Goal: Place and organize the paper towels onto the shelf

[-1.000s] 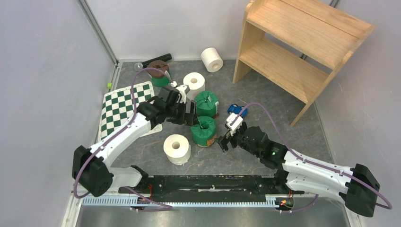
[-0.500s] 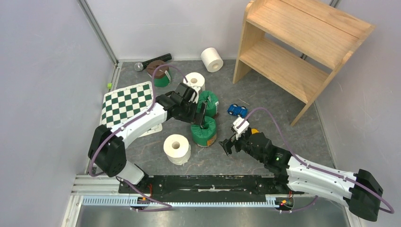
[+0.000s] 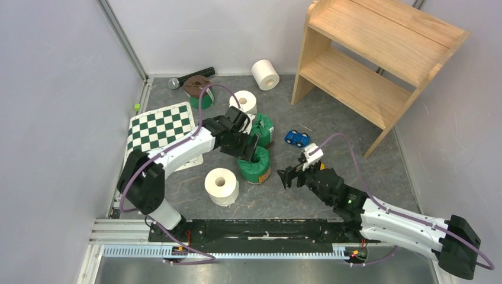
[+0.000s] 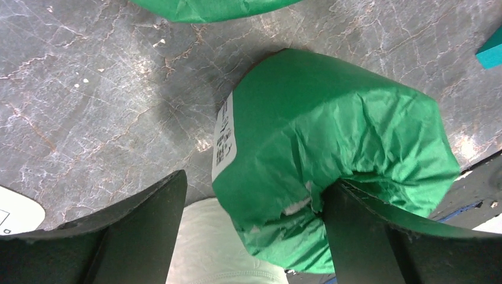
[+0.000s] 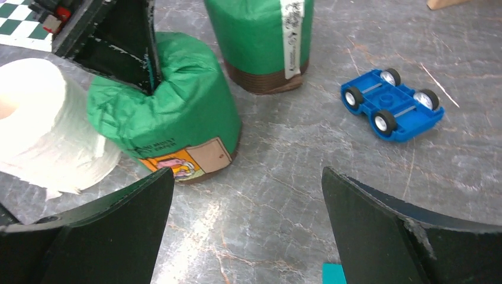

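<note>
Three green-wrapped paper towels stand on the floor: the nearest [image 3: 256, 167], one behind it [image 3: 263, 130], and a brown-topped one [image 3: 198, 94]. The white rolls sit at the front [image 3: 222, 185], in the middle [image 3: 244, 102] and at the back [image 3: 265, 74]. My left gripper [image 3: 248, 148] hangs over the nearest green roll [image 4: 331, 136]. One finger [image 4: 367, 236] digs into its crumpled top and the other [image 4: 136, 231] stands clear of its side, so the left gripper [image 4: 256, 180] is open. My right gripper [image 3: 288, 176] is open over bare floor [image 5: 247, 171], right of that roll [image 5: 177, 112]. The wooden shelf [image 3: 379, 53] is far right.
A blue toy car [image 3: 296, 138] lies between the rolls and the shelf, also in the right wrist view [image 5: 391, 103]. The checkerboard mat [image 3: 161, 130] lies at the left. A black microphone [image 3: 192, 77] rests by the back wall. Grey walls close in on both sides.
My left gripper has swung right and come down on the nearest green roll, its jaws narrowing a little. The right gripper has drawn slightly right, away from that roll.
</note>
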You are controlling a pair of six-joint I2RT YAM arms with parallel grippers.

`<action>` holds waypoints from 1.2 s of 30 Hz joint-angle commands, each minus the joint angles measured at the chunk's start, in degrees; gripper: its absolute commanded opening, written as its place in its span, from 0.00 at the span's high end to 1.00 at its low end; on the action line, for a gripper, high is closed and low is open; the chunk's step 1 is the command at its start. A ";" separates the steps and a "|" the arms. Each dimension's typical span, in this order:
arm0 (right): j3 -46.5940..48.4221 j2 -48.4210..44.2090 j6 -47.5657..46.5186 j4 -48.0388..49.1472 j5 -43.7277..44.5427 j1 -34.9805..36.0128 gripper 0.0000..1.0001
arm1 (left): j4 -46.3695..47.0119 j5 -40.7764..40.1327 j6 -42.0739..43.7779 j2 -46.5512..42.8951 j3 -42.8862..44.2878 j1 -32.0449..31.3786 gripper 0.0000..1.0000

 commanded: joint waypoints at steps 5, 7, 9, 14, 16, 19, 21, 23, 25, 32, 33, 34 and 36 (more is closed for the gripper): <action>-8.13 -2.64 -3.40 12.52 -3.10 0.27 0.02 | 0.36 2.06 3.58 3.02 1.91 -0.23 0.20; -8.56 -2.27 -5.66 13.93 -4.92 0.27 0.02 | 0.40 2.51 3.67 3.14 1.95 -0.28 0.25; -7.75 -1.30 -7.95 13.61 -6.47 0.29 0.02 | 0.37 3.20 3.58 2.88 2.20 -0.36 0.32; -4.27 1.16 -12.80 12.45 -11.94 0.27 0.02 | 0.36 4.44 2.73 1.17 2.56 -1.13 0.50; -3.80 1.48 -14.36 13.41 -14.11 0.35 0.02 | 0.31 4.64 2.12 0.18 2.72 -1.49 0.55; -2.98 1.21 -16.51 14.53 -17.73 0.36 0.02 | -0.70 4.57 1.66 -1.59 3.40 -2.07 0.60; -2.10 1.26 -17.47 15.21 -20.18 0.36 0.02 | -1.68 4.14 1.30 -3.09 4.22 -2.59 0.61; -1.15 1.69 -18.43 15.66 -22.27 0.36 0.02 | -2.44 3.56 1.05 -4.61 4.94 -3.27 0.61; 0.01 2.40 -19.44 15.78 -23.79 0.36 0.02 | -3.25 2.80 0.86 -6.24 5.89 -4.28 0.62; 4.03 5.07 -22.48 16.09 -25.63 0.44 0.02 | -6.58 -1.24 0.41 -10.44 9.64 -8.58 0.63; 4.57 5.50 -22.60 16.32 -25.68 0.42 0.02 | -6.96 -1.86 -0.23 -10.90 10.13 -9.12 0.63; 4.82 5.83 -22.65 16.70 -25.59 0.44 0.02 | -7.02 -2.58 -1.31 -11.22 10.43 -9.36 0.63; 4.74 6.07 -22.43 18.37 -24.80 0.60 0.02 | -7.33 -3.79 -4.09 -12.03 10.90 -9.67 0.64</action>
